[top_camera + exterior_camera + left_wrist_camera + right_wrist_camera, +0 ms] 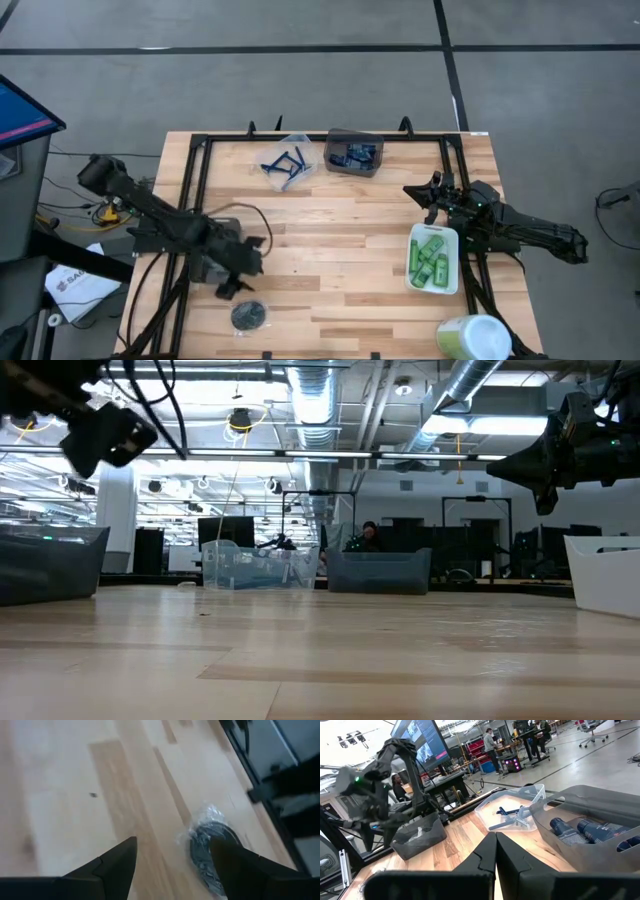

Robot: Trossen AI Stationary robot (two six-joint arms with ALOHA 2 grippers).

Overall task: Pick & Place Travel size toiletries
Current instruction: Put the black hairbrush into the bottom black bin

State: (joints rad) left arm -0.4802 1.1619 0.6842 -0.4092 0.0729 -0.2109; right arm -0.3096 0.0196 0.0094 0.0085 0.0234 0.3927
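A dark round disc in clear wrap (249, 315) lies flat on the table near its front left; it also shows in the left wrist view (206, 854). My left gripper (238, 283) hangs open just above and beside it (172, 865), touching nothing. My right gripper (432, 195) is shut and empty (495, 851), raised above the table at the right, beyond a white tray (412, 240) of bright green mini bottles (432, 260).
A clear bin with blue razors (288, 163) and a grey bin with navy tubes (353, 153) stand at the far edge. Another grey bin (203, 268) sits under my left arm. A pale-green-topped tub (470, 338) stands at the front right. Bare wood lies mid-table.
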